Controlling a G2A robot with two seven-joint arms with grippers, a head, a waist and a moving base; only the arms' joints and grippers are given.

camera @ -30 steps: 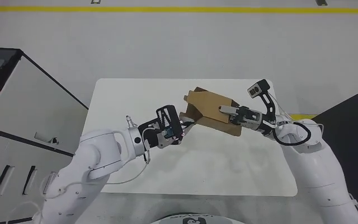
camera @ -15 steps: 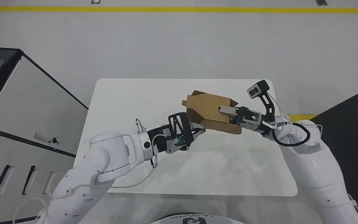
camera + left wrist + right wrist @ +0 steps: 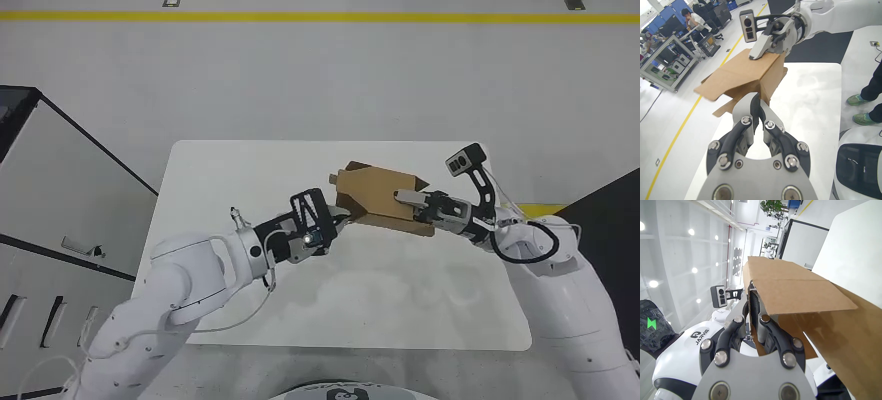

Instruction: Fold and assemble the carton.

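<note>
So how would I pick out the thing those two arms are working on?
Look at the white table; toward its far side, between the two arms, is a brown cardboard carton, half folded with flaps hanging loose. The right gripper has its jaws shut on one edge. It is the only brown thing against the white top.

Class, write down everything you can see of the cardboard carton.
The carton is plain brown cardboard, half-erected into an open-ended sleeve with loose flaps sticking out. It is held tilted over the white table. The right gripper is shut on one wall edge. The left gripper, fingers shut, sits at its lower corner; contact is unclear.
</note>
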